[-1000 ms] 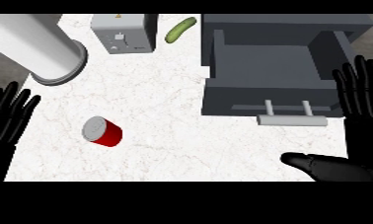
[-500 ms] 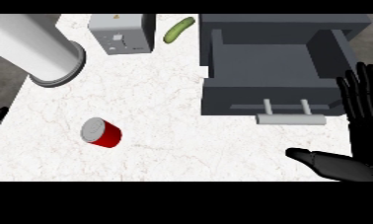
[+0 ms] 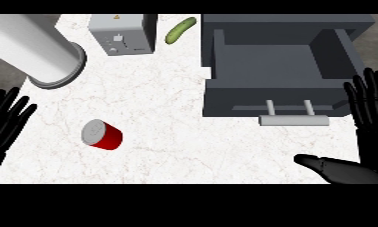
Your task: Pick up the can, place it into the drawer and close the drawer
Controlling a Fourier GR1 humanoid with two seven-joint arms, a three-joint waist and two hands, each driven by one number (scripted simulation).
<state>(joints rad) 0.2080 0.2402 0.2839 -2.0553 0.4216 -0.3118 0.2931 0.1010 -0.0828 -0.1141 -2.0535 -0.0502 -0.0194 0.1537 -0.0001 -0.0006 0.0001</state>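
A red can point(image 3: 102, 134) with a grey lid stands upright on the white counter at the lower left. The dark grey drawer point(image 3: 277, 66) stands pulled open at the upper right, nothing visible inside, its pale handle point(image 3: 293, 119) facing me. My left hand point(image 3: 11, 117) shows at the left edge, fingers straight and pointing up, well left of the can. At the right edge my right hand point(image 3: 365, 121) is open, fingers up beside the drawer's front, thumb point(image 3: 328, 166) stretched left below the handle.
A large white cylinder point(image 3: 38, 53) lies at the upper left. A grey toaster point(image 3: 120, 33) stands at the back, with a green cucumber point(image 3: 180, 30) to its right, just left of the drawer. Bare counter lies between can and drawer.
The left hand dropped out of view half a second ago and shows again at the left edge. The right hand has stayed by the drawer's front. Can and drawer are unmoved.
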